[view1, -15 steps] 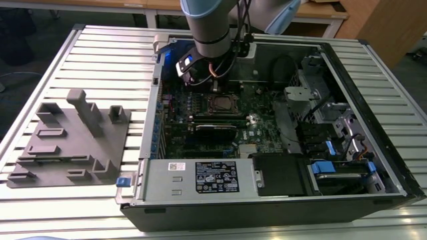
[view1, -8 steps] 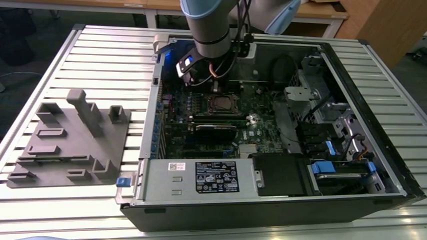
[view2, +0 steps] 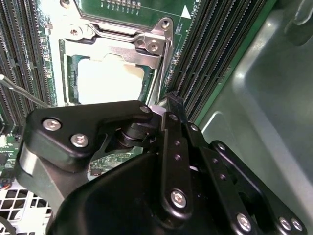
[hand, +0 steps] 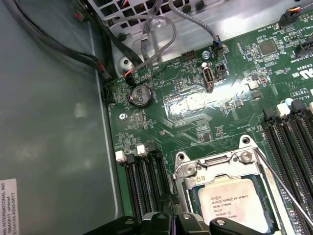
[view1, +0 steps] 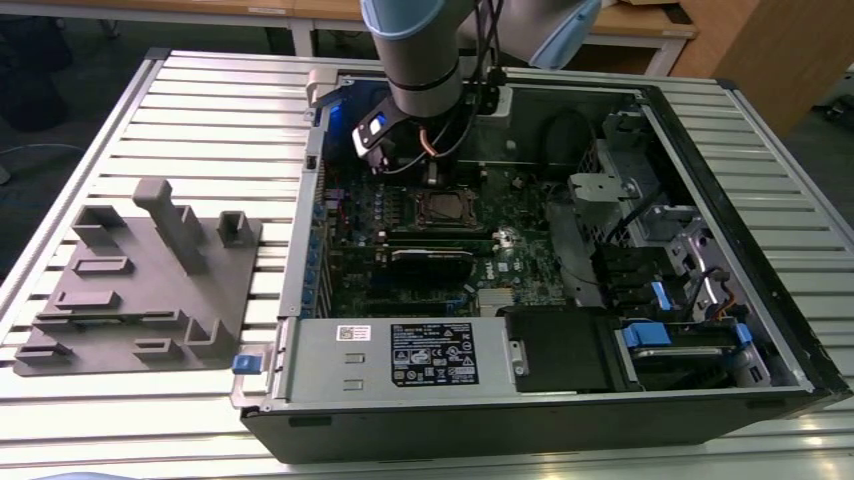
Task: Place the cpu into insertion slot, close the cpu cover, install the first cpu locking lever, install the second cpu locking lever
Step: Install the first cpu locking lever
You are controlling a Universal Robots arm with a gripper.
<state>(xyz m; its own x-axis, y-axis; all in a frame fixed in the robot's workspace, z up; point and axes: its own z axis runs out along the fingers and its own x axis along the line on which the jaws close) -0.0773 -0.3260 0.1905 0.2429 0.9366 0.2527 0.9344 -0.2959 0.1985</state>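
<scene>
cpu cover (hand: 210,164) clipped at picture edge; cpu (view2: 110,81) partly behind end effector (view2: 166,110).

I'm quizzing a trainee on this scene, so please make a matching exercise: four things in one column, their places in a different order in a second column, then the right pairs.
Things
1. chip
2. coin battery
3. grey rack
4. black label

Places
A. on the slatted table, outside the computer case
B. showing through the cut-out of the silver cover
C. on the silver box inside the case
D. on the green board, close to the cables

Pairs: 1-B, 2-D, 3-A, 4-C
</scene>
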